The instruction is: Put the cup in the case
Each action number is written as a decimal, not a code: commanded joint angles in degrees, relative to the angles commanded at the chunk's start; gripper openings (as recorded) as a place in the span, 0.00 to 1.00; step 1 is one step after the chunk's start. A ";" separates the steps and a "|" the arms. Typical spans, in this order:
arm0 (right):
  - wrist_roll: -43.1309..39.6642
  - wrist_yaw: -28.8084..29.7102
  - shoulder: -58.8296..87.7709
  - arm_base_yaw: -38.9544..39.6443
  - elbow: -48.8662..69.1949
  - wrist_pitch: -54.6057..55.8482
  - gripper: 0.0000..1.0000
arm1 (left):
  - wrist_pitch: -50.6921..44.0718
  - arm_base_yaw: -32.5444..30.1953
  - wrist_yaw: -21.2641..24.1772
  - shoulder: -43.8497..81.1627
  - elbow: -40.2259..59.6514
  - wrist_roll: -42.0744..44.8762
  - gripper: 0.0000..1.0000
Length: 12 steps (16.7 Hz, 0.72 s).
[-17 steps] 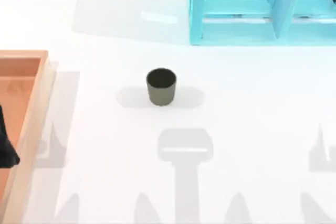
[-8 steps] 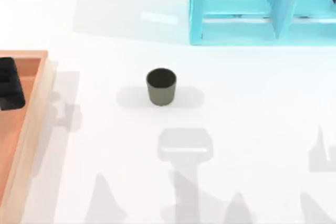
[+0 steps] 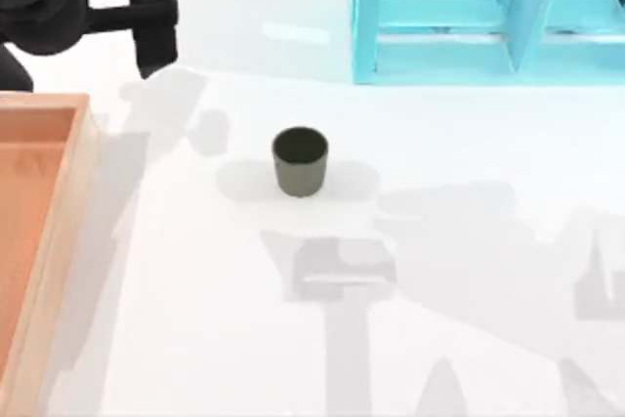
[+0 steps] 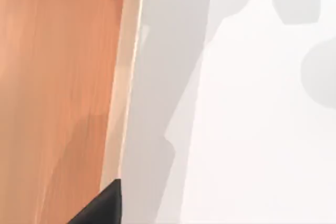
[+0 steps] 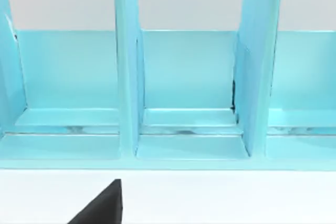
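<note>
Top view: cup [image 3: 300,160] upright mid-table, wooden case [image 3: 54,231] at left, left gripper [image 3: 151,31] above it, grip state unclear.

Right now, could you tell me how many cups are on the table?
1. The cup stands upright near the table's middle, between the wooden tray at the left and the blue case at the far right. More could sit beyond the views' edges.

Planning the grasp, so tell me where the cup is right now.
In the top view the cup stands upright mid-table, between the wooden case at left and the blue rack behind it.
</note>
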 joint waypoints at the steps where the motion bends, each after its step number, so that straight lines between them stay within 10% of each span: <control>1: 0.00 0.00 0.00 0.00 0.00 0.00 1.00 | -4.01 -1.57 -0.12 6.03 6.61 -1.30 1.00; 12: 0.00 0.00 0.00 0.00 0.00 0.00 1.00 | -31.03 -16.81 2.45 51.59 67.09 -11.01 1.00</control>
